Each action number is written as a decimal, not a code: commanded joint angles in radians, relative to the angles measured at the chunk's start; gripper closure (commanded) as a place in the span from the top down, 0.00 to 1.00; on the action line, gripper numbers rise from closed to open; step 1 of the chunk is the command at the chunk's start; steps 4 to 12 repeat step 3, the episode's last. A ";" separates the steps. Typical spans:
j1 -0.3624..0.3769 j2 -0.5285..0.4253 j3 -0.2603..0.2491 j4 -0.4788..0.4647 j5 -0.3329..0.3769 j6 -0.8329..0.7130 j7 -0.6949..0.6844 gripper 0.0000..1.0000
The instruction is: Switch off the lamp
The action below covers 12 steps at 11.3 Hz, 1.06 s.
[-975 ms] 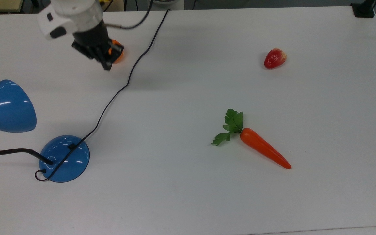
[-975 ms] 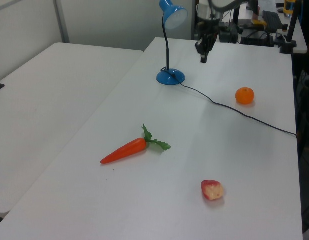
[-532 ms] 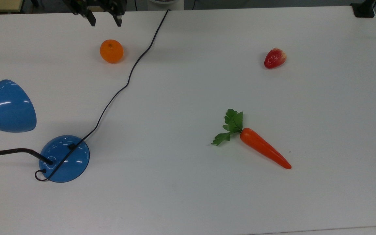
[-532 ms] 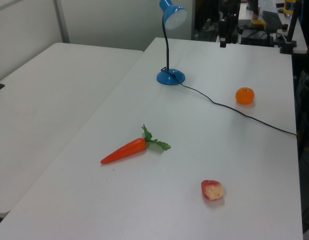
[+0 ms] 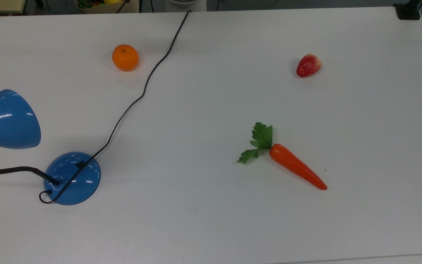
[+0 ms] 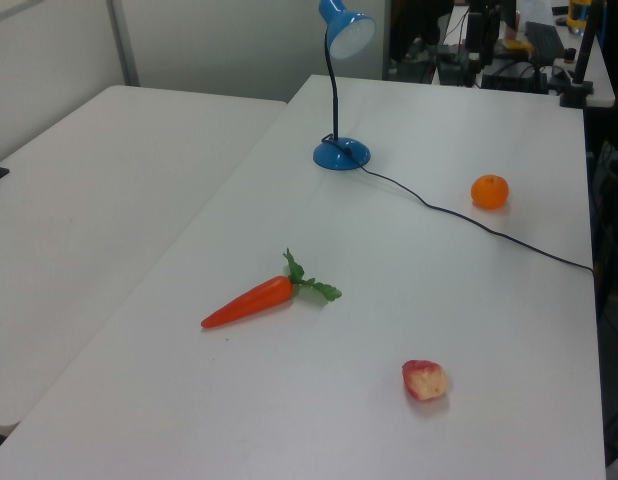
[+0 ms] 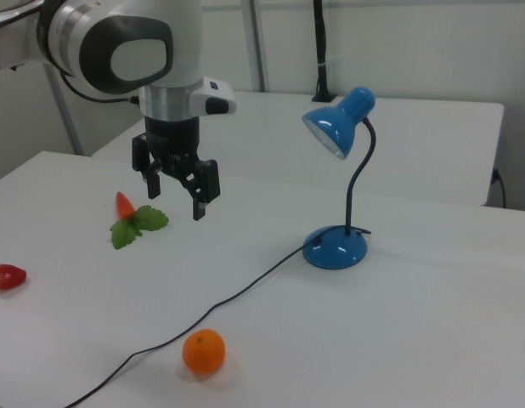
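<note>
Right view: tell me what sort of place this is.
Most likely a robotics lab bench. A robot arm's gripper hangs open over a plain white table, which carries the lamp, a carrot, an orange and a strawberry that look like props.

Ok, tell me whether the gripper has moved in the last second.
Yes. In the top view it was over the orange a second ago, then slid toward the table's far edge and out of frame. The right view has the gripper open above the table.
</note>
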 commanded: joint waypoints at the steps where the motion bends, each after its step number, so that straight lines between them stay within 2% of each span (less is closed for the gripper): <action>1: -0.012 -0.032 0.011 -0.027 -0.013 -0.016 -0.020 1.00; 12: -0.015 -0.032 0.013 -0.022 -0.013 -0.021 -0.012 1.00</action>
